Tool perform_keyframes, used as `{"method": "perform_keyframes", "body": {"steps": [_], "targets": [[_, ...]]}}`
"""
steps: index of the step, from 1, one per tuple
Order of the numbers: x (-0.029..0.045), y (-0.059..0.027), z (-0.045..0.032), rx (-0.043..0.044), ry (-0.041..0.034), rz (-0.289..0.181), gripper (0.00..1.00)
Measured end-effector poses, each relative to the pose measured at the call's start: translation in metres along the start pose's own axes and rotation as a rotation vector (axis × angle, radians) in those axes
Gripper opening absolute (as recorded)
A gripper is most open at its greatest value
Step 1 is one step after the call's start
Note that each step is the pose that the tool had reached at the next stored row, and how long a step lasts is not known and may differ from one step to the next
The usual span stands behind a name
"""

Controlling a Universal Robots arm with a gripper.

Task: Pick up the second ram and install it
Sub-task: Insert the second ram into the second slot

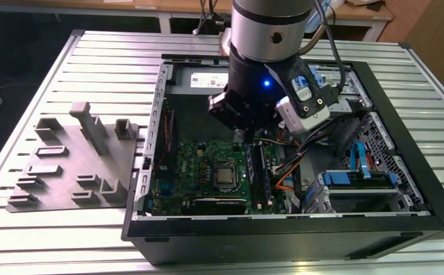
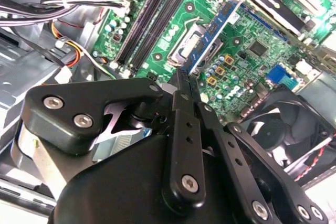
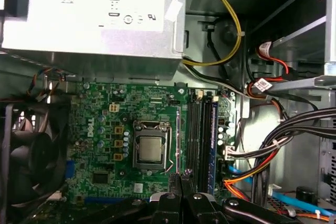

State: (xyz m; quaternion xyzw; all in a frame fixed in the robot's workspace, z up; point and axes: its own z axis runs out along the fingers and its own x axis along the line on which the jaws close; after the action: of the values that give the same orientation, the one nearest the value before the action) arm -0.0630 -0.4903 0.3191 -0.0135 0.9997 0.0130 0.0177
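Gripper (image 1: pixel 246 136) hangs inside open computer case (image 1: pixel 283 243), over motherboard (image 1: pixel 199 172). Jaws clamped on one end of second ram (image 2: pixel 214 31). Stick held clear of board, above CPU socket (image 3: pixel 150 149), just beside long black slots (image 3: pixel 199 140). Case stands on slatted tabletop (image 1: pixel 91 63).

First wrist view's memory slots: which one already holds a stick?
The slot farthest from the processor socket, beside the cables; a blue board stands in it, the others are bare black.

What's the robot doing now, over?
End effector shut on second ram. Ram held over motherboard, not seated. Cables beside slots, not across.
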Motion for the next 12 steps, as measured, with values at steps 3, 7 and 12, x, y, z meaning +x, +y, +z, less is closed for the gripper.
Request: {"method": "perform_keyframes", "body": {"steps": [3,7,12], "targets": [[-0.0042,0.0,0.0005,-0.0001,0.0,0.0,0.08],[-0.0069,0.0,0.0008,-0.005,-0.0002,0.0,0.08],[-0.0133,-0.0001,0.0014,-0.0082,-0.0002,0.0,0.08]]}}
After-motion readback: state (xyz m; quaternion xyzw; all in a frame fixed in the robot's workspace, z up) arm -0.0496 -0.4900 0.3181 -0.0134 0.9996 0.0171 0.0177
